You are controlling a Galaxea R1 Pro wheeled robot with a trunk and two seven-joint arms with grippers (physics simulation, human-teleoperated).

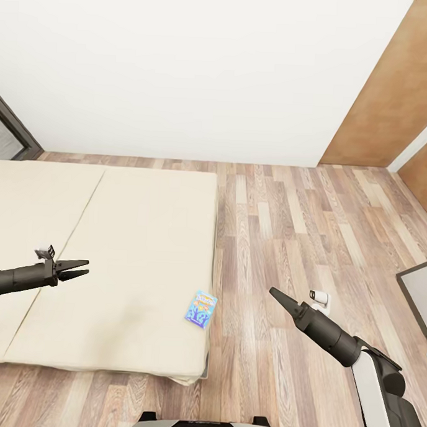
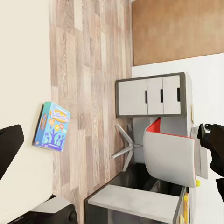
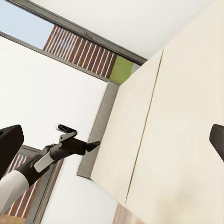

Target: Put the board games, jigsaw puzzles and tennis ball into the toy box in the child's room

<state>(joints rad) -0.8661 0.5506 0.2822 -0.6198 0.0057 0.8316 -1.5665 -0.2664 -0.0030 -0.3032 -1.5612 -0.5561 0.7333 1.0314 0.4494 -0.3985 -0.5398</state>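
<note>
A small blue board game (image 1: 201, 308) lies flat on the beige bed (image 1: 112, 246), close to the mattress's right edge. The left wrist view shows the same board game (image 2: 52, 127) at the mattress rim. My left gripper (image 1: 85, 268) hovers open over the left half of the bed, well left of the game, holding nothing. My right gripper (image 1: 273, 293) hangs open and empty over the wood floor to the right of the bed. The left gripper (image 3: 94, 145) also shows in the right wrist view. The toy box is only partly in view.
A grey cabinet with white doors (image 2: 154, 95), a white and red chair (image 2: 165, 156) and a pale grey desk (image 2: 135, 200) stand across the plank floor. A grey-topped corner (image 1: 420, 297) juts in at the right. Brown door panels (image 1: 392, 103) flank the white wall.
</note>
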